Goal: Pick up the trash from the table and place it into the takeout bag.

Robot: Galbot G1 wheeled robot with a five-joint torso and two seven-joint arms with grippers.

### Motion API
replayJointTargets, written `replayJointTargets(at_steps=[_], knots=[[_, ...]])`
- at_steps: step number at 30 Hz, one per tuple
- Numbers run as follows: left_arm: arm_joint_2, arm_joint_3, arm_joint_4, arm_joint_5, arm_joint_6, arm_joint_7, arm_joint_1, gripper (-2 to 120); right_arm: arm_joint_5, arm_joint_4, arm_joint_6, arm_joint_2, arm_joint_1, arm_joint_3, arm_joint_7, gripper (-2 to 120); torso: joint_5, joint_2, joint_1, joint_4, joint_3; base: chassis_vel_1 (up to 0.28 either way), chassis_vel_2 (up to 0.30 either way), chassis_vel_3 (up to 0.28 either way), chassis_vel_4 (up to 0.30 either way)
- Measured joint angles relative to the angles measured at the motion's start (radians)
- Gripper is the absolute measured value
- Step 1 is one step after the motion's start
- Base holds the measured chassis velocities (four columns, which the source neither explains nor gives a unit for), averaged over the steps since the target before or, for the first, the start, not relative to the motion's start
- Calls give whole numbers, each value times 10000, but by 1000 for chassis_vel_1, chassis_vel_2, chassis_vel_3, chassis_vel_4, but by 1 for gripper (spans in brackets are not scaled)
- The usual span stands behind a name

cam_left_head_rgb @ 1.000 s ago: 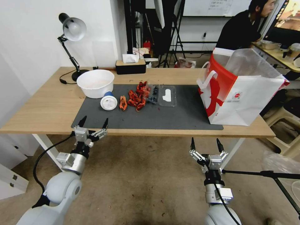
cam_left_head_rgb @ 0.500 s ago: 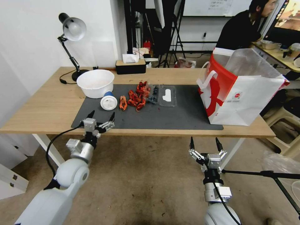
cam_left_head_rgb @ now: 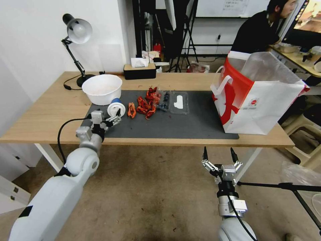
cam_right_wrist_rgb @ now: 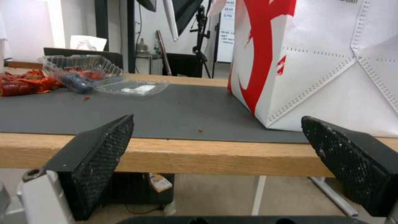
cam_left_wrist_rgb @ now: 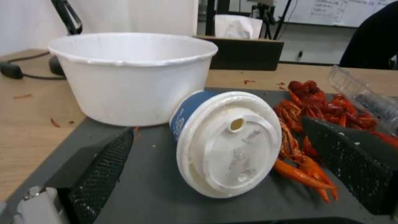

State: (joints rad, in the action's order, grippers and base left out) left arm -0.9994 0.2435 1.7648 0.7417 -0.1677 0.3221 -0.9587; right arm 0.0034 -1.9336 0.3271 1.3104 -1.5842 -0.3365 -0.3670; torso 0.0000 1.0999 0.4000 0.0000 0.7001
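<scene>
White-lidded, blue-sided paper cup [cam_left_wrist_rgb: 226, 143] lies toppled beside white bowl on worktop's [cam_left_head_rgb: 50, 117] left part; left hand [cam_left_head_rgb: 107, 117] spread wide, best straddle it squarely before clenching.

The takeout bag [cam_right_wrist_rgb: 315, 62] runs off the picture's top and side in the right wrist view; the cup hides part of the white bowl [cam_left_wrist_rgb: 136, 74].

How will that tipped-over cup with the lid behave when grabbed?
Lying on its side, the cup may roll if nudged. It looks like thin paper, so probably light and easy to crush. The open left gripper sits either side of it.
</scene>
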Motion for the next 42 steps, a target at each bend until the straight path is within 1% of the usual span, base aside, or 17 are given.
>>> replayJointTargets(at_steps=[1,5,10,12,14,17,24,35,37,38,40,41,42], knots=[[0,0,0,0,0,0,0,100,0,0,0,0,0,0,0,100,0,0,0,0,0,0,0,0,0],[-178,-181,-60,481,-384,434,364,100,-26,20,-3,18,14,17,-1,100,1,1,0,0,0,0,0,0,0],[-302,-304,-161,593,-557,657,595,100,-38,23,-5,29,17,25,-1,100,1,0,0,0,0,0,0,0,0],[-380,-449,-302,632,-712,845,798,100,-45,25,-8,42,23,29,-1,100,0,0,0,0,0,0,0,0,0],[-404,-488,-354,632,-744,894,853,100,-49,27,-8,45,23,31,-1,100,1,0,0,0,0,0,0,0,0],[-571,-740,-652,648,-971,1198,1201,100,-69,31,-12,73,27,44,-1,100,1,2,0,-1,0,0,0,0,0],[-825,-1028,-1101,675,-1027,1444,1651,100,-81,50,-15,93,31,31,-6,100,1,1,0,-1,0,0,0,0,0],[-965,-1264,-1509,639,-1166,1874,1999,99,-129,119,-12,173,59,43,-14,100,1,1,0,-1,-1,0,0,0,0],[-969,-1283,-1525,663,-1217,1930,2003,95,-134,123,-12,180,66,49,-17,100,0,1,0,0,-1,0,0,0,0],[-969,-1283,-1525,663,-1217,1930,2003,95,-134,123,-12,180,66,49,-17,100,0,1,0,0,-1,0,0,0,0],[-970,-1303,-1536,661,-1221,1936,2001,86,-143,131,-5,179,68,54,-18,100,1,1,0,-1,-2,0,0,0,0],[-968,-1308,-1536,654,-1220,1932,1992,83,-145,132,-4,180,65,58,-18,100,1,1,0,-1,-2,0,0,0,0],[-968,-1308,-1536,654,-1220,1932,1992,83,-145,132,-4,180,65,58,-18,100,1,1,0,-1,-2,0,0,0,0]])
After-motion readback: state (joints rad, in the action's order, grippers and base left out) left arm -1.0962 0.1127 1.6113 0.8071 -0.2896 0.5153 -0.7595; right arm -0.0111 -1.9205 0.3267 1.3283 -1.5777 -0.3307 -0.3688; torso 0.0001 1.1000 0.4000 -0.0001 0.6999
